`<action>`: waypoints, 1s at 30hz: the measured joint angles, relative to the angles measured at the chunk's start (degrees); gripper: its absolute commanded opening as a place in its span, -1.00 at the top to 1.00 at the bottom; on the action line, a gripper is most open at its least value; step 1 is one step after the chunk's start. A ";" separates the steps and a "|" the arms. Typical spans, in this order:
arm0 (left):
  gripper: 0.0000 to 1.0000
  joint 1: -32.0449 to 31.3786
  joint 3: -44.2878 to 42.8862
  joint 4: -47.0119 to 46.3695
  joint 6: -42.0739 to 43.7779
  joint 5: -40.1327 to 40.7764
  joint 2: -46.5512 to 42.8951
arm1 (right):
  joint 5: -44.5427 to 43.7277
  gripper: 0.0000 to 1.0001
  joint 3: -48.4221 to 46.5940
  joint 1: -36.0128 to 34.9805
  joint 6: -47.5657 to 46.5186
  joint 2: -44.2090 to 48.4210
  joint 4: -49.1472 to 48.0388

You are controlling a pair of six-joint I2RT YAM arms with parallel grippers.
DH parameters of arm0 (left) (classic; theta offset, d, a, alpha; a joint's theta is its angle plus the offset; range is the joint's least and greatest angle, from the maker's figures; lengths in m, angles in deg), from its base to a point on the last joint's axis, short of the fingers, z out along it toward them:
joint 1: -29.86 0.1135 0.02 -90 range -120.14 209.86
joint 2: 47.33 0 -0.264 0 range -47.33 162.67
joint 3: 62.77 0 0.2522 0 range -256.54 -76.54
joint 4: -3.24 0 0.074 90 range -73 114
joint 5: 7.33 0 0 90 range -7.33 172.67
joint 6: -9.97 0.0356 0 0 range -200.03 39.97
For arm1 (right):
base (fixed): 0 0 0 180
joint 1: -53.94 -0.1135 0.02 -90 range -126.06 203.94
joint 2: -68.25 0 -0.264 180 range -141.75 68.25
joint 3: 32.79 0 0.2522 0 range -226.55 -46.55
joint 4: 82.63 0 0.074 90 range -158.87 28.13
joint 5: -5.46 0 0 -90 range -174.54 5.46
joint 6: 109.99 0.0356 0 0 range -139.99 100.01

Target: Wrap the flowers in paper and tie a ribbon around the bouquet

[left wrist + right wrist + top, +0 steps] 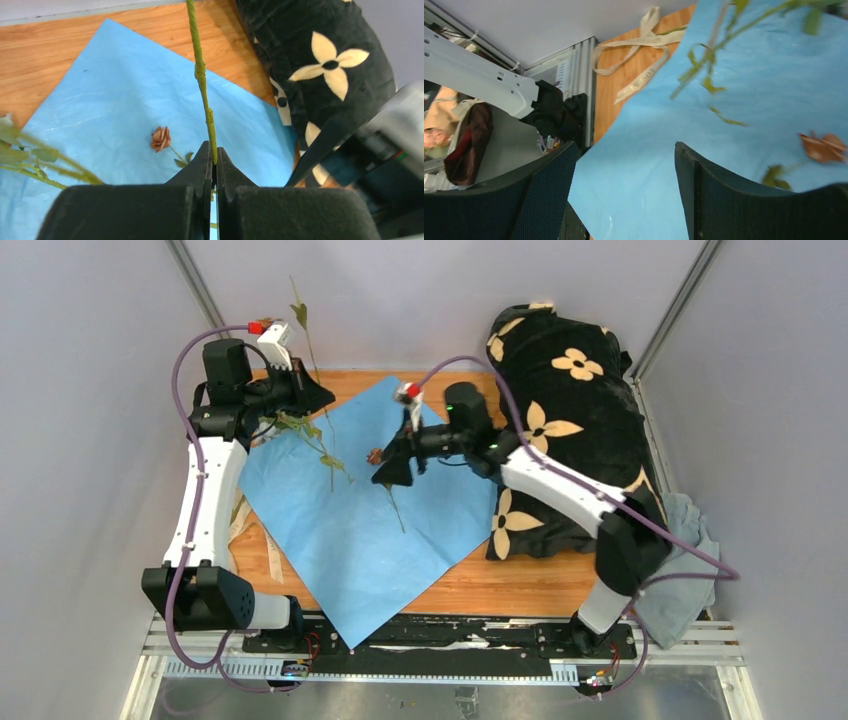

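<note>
Crinkled light-blue paper (350,530) lies flat on the wooden table (500,585). The left gripper (213,159) pinches a thin green flower stem (200,75). The right gripper (624,165) is spread beside a brown rose (160,138). The right wrist view adds the cream ribbon (639,42), left of the paper.

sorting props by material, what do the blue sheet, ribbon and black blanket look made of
Blue sheet: thin matte paper, probably tissue; fine crinkles.
Ribbon: cream band, likely woven fabric; it flops in soft loops.
Black blanket: plush, velvety fabric; fuzzy nap, soft folds.
</note>
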 measured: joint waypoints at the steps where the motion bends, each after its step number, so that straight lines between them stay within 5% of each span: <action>1: 1.00 0.00 -0.68 1.51 1.70 -0.07 0.09 | 0.44 -0.53 2.16 1.36 -0.04 2.56 0.17; 6: 1.00 -0.24 -2.16 7.41 10.01 -1.79 0.28 | -10.58 -0.45 1.57 7.72 3.87 7.28 0.74; 13: 1.00 -2.29 -1.07 12.76 18.60 -3.13 0.13 | -21.09 -0.70 -8.59 6.73 23.37 -11.23 -3.82; 20: 1.00 -4.87 -0.76 15.93 23.10 -3.54 0.11 | -15.82 -0.72 -23.50 1.84 38.16 -29.24 -11.85; 30: 1.00 -5.22 -0.35 16.90 23.98 -4.90 -0.48 | -9.90 -0.65 -30.73 -1.75 46.18 -34.36 -22.03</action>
